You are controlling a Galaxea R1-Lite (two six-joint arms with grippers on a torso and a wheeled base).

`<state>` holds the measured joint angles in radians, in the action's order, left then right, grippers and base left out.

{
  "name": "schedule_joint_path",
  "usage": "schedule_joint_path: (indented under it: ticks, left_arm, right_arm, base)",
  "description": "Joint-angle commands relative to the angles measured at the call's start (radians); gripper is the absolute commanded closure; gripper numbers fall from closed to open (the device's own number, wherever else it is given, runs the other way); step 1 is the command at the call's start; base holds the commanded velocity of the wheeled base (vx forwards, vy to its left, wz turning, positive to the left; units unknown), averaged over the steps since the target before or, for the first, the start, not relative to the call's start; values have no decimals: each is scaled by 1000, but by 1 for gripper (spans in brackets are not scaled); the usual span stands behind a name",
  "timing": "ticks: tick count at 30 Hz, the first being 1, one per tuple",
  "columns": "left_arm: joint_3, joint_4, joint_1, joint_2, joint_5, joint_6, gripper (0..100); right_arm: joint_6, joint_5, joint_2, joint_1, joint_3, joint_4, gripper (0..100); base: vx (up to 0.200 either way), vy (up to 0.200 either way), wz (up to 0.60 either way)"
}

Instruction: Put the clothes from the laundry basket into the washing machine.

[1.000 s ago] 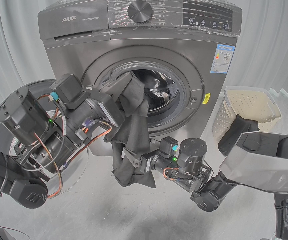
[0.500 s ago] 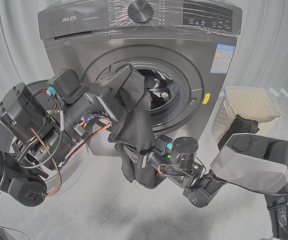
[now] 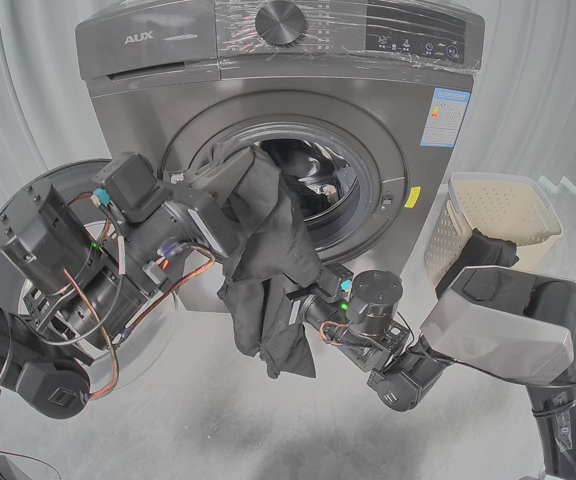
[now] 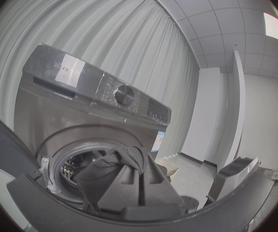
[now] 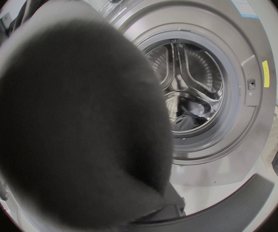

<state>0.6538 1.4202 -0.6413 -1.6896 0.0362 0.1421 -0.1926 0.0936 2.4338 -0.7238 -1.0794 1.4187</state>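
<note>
A dark grey garment [image 3: 271,235] hangs from my left gripper [image 3: 231,165], which is shut on its top edge at the left rim of the washing machine's drum opening [image 3: 328,181]. In the left wrist view the fingers [image 4: 129,181] are pressed together with the cloth [image 4: 119,157] bunched over them. My right gripper [image 3: 296,301] sits lower, against the hanging part of the garment, which drapes over it and covers much of the right wrist view [image 5: 74,120]. Another dark garment [image 5: 187,120] lies inside the drum.
The grey washing machine [image 3: 394,121] stands ahead with its round door [image 3: 68,168] swung open to the left, behind my left arm. A cream laundry basket [image 3: 501,181] stands on the floor at the right, a dark cloth [image 3: 478,251] hanging over its near edge.
My right gripper has closed on the garment's hanging part. My left gripper lifted slightly and came back down, still holding the cloth.
</note>
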Motion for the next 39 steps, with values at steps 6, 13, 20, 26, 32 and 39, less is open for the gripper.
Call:
schedule_joint_path:
  ticks: [6,13,20,26,32,39]
  left_arm:
    - [-234,13,89,-18,28,-16,100]
    - [-422,92,101,-128,80,-65,100]
    - [-488,132,89,-252,108,-101,100]
    - [-470,132,91,-289,111,-99,100]
    - [-482,132,92,-295,111,-98,100]
    - [-546,132,92,-286,105,-92,0]
  right_arm:
    - [-5,14,-105,58,22,0,100]
    - [-5,15,-160,53,21,-12,100]
    - [-5,21,-182,52,30,-24,100]
    - [-2,24,-182,52,38,-24,100]
    - [-2,24,-182,55,36,-23,100]
    - [-1,23,-229,92,36,-30,100]
  base:
    - [0,0,0]
    - [0,0,0]
    - [0,0,0]
    - [0,0,0]
    - [0,0,0]
    - [0,0,0]
